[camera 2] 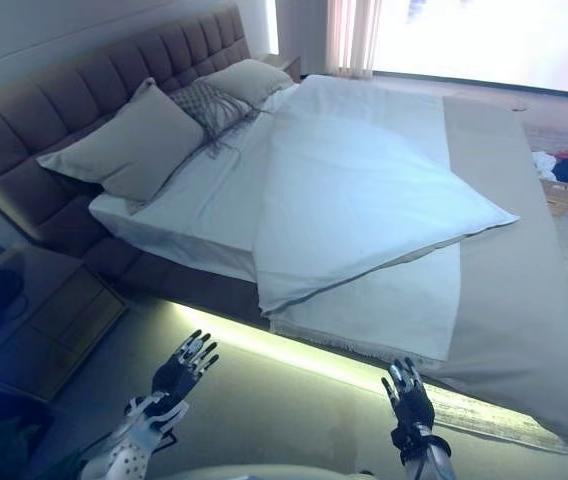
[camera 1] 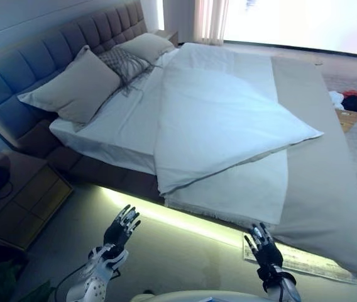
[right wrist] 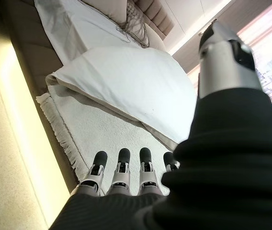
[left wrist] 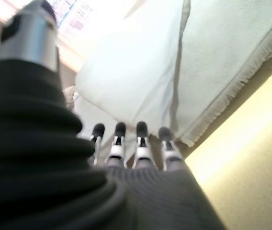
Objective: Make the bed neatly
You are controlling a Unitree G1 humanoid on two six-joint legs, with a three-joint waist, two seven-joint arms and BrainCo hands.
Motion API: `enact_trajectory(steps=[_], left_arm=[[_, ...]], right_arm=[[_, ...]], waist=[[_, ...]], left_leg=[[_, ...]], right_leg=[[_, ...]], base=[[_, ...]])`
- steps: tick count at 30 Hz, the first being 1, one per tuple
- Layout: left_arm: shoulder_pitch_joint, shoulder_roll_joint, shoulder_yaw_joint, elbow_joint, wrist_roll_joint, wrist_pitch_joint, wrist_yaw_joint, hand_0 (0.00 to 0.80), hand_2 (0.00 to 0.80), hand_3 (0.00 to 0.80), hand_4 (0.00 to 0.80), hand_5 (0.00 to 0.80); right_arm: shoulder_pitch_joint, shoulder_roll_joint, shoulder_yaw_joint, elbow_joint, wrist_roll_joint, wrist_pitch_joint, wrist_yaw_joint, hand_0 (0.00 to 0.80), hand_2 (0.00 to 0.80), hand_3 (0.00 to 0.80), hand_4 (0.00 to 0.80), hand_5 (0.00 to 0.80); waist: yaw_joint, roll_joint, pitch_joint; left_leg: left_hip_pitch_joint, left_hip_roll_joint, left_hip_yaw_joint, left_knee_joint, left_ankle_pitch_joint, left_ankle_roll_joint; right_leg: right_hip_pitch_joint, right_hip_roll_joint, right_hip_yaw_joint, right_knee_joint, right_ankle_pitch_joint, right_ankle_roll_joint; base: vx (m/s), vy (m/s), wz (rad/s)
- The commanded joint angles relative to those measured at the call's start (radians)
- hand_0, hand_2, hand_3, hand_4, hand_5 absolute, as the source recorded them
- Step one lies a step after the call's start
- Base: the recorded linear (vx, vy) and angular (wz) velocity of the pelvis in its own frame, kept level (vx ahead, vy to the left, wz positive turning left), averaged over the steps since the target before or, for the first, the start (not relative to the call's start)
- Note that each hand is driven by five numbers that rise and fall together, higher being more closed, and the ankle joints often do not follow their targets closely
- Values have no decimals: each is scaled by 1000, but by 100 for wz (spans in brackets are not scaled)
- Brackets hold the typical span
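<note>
A bed with a grey tufted headboard lies before me. A white duvet is folded back crookedly over it, one corner hanging near the bed's near side. Under it lies a white fringed blanket and a beige cover along the foot end. Three pillows rest by the headboard. My left hand and right hand are open and empty, held low in front of the bed's near edge, apart from the bedding.
A wooden nightstand stands at the left by the headboard. A basket with clothes sits on the floor at the far right. A lit strip runs under the bed's edge. A rug lies below the bed's foot end.
</note>
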Motion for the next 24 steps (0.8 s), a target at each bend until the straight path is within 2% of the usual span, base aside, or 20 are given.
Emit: enact_trajectory(steps=[1, 16, 24], left_arm=[[-46, 27, 25, -59, 6, -59, 9, 0, 0, 0, 0, 0], [-3, 36, 38, -59, 19, -64, -48, 0, 0, 0, 0, 0], [12, 48, 49, -77, 11, -58, -68, 0, 0, 0, 0, 0]], right_arm=[[-57, -3, -21, -73, 7, -19, 28, 0, 0, 0, 0, 0], [-44, 1, -23, -79, -10, 9, 27, 0, 0, 0, 0, 0], [-52, -15, -18, -101, -23, 10, 13, 0, 0, 0, 0, 0]], waist=[[-10, -26, 20], [-1, -32, -3], [-6, -31, -2]], left_leg=[[31, -50, 93, 15, -45, 65], [32, -41, 96, 17, -43, 58], [39, -30, 101, 28, -42, 57]], right_leg=[[-34, 43, 53, 19, 40, -3], [-28, 54, 51, 11, 37, -9], [-26, 71, 69, 18, 29, -23]], base=[[16, -10, -7], [9, -4, -2], [-11, -42, -2]])
